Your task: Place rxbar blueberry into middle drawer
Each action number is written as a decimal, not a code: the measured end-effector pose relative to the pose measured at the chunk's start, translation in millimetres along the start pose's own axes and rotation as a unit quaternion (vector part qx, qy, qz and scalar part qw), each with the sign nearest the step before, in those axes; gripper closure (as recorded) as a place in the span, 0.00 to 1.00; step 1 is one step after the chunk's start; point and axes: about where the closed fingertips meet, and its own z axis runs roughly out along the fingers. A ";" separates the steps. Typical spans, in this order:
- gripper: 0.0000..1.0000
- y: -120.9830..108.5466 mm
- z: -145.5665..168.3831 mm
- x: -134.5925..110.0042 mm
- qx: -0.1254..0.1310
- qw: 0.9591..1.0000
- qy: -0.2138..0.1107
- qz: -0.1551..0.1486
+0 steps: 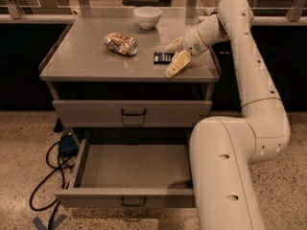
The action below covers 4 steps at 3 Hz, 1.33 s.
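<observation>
Camera view is showing the gripper (169, 60) hovering low over the cabinet top (86, 61), its fingers (175, 66) spread apart on either side of the rxbar blueberry (162, 58), which is lying flat on the surface. A crushed can (121, 43) is lying to the left of the bar, and a white bowl (147, 17) is sitting behind it. Below, the upper drawer (96, 113) is sitting closed, while the middle drawer (129, 166) is standing pulled out. The robot's arm (225, 176) is covering the drawer's right end. Cables (45, 178) are trailing on the floor at left.
</observation>
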 end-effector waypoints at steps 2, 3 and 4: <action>1.00 1.8 -6.5 -7.7 0.000 1.000 0.000 0.000; 1.00 2.1 -7.4 -8.5 0.000 1.000 0.000 0.000; 1.00 -3.2 -68.3 -31.2 0.055 0.998 0.005 0.001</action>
